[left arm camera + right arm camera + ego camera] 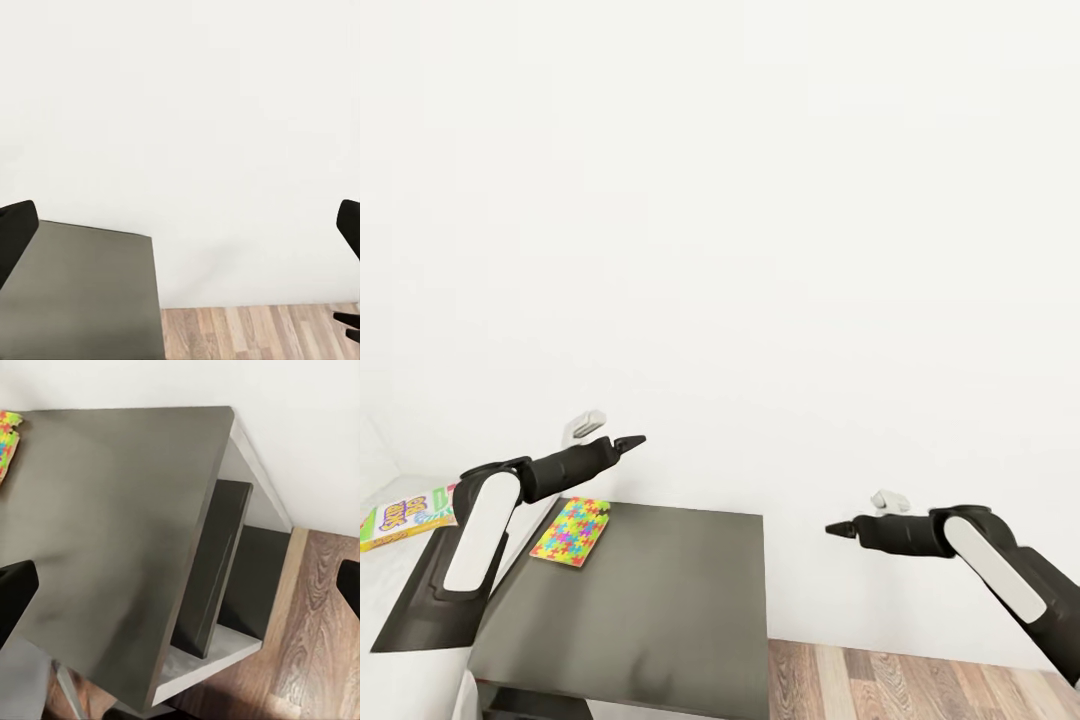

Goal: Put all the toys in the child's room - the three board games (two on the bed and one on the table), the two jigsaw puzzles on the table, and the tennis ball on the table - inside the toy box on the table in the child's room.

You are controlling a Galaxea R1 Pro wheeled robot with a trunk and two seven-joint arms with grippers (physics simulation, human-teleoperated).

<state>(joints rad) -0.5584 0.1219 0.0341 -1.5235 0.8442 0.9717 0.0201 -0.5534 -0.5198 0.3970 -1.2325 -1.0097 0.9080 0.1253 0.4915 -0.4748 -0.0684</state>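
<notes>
One jigsaw puzzle (pixel 572 532), a thin square of bright interlocking pieces, lies flat at the far left corner of the table's dark-grey top (pixel 650 600); its corner (pixel 7 439) shows in the right wrist view. A white and green Skip-Bo board game (pixel 405 517) rests on the light-grey top at the left edge. My left gripper (pixel 628 441) hovers open in the air, facing the wall, fingers (pixel 15 232) wide apart. Off the table's right edge, my right gripper (pixel 840 528) is open in the air, fingers (pixel 15 592) spread. The toy box and tennis ball are out of view.
A plain white wall (pixel 760 250) stands right behind the table. Wood plank floor (pixel 920 685) lies to its right. Under the dark top is a pale cabinet with a dark upright divider (pixel 217 577).
</notes>
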